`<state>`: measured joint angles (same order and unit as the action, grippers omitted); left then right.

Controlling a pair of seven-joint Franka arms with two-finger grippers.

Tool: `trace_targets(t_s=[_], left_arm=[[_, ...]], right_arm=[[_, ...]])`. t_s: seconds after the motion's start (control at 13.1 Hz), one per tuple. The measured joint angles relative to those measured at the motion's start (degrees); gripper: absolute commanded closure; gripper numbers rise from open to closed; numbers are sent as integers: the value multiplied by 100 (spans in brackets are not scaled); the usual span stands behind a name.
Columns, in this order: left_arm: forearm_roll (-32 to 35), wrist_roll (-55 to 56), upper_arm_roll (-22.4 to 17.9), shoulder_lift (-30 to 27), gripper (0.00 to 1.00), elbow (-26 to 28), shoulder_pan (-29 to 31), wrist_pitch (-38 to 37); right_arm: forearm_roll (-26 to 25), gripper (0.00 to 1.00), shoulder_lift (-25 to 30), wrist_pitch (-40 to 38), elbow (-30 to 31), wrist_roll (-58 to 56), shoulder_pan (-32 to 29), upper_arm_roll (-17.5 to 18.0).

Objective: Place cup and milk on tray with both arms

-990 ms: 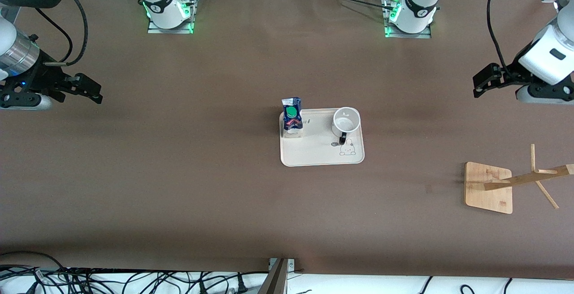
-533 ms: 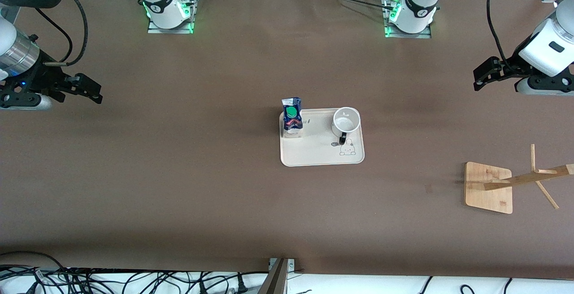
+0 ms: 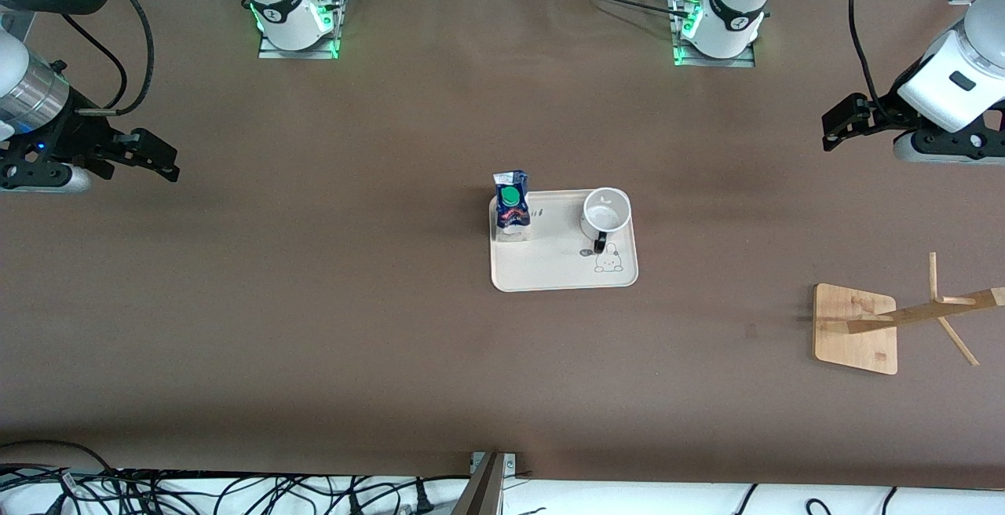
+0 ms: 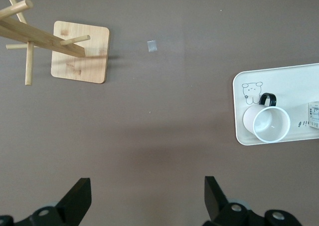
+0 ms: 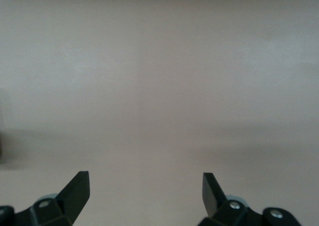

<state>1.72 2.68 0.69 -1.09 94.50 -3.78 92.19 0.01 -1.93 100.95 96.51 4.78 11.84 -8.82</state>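
The cream tray (image 3: 562, 268) lies mid-table. On it stand the milk (image 3: 511, 206), at the corner toward the right arm's end, and the white cup (image 3: 606, 213) with its black handle, toward the left arm's end. My left gripper (image 3: 831, 133) hangs open and holds nothing, over bare table at the left arm's end. In its wrist view, the left gripper (image 4: 147, 196) has the tray (image 4: 289, 81), the cup (image 4: 271, 124) and an edge of the milk (image 4: 314, 115) some way off. My right gripper (image 3: 166, 163) is open and holds nothing at the right arm's end. The right wrist view has only bare table between the right gripper (image 5: 146, 191) fingers.
A wooden peg stand (image 3: 856, 329) sits toward the left arm's end, nearer to the front camera than the tray; the stand (image 4: 79, 51) also appears in the left wrist view. A small grey mark (image 3: 751, 331) is on the table beside it. Cables (image 3: 235, 491) run along the front edge.
My left gripper has drawn back a little toward the robots' bases, still open. The right arm, cup, milk and tray have not moved.
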Motion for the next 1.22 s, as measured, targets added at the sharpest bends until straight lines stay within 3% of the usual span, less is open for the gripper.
trace_targets(t_s=[1.22], left_arm=[[37,0,17,103,0,-150,-13,57]], right_arm=[[0,0,0,0,0,0,0,0]])
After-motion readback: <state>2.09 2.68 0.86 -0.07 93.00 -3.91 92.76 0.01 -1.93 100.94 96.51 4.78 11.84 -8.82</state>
